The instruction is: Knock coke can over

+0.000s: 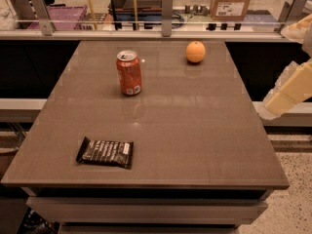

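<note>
The coke can (129, 73) stands upright at the table's (195, 130) 11 o'clock; orange (195, 51) at 1. The gripper (273, 106) hangs off the 3 o'clock edge; it's open.

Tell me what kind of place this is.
Probably an office test area: grey table bearing a red cylindrical metal can, brown cardboard box behind; the gripper hangs beside the table's right edge.

A brown table (195, 145) stands on speckled floor (295, 199), railing (167, 13) behind.
</note>
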`<state>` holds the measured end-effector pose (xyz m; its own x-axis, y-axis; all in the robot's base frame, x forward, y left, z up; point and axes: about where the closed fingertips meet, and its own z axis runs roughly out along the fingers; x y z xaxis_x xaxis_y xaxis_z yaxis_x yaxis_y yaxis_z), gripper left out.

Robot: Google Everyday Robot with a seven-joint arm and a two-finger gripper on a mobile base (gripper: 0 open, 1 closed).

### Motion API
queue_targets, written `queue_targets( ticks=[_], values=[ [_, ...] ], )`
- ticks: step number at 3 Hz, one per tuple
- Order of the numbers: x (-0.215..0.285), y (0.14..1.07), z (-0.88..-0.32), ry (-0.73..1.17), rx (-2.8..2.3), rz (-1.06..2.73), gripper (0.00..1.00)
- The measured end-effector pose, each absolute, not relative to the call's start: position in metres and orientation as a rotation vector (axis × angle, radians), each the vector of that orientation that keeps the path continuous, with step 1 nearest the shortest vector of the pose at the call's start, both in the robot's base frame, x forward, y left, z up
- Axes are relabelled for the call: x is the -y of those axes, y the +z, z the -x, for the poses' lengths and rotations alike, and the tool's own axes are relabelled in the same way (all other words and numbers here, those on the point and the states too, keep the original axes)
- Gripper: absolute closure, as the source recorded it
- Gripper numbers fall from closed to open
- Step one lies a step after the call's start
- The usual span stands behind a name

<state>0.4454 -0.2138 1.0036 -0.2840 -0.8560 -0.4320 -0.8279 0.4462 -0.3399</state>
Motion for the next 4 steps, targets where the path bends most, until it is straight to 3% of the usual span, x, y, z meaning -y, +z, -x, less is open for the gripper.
queue_targets(
  ticks=[4],
  values=[
    [0.191, 0.988, -0.524, 0.203, -1.847, 1.158, 0.00]
  ],
)
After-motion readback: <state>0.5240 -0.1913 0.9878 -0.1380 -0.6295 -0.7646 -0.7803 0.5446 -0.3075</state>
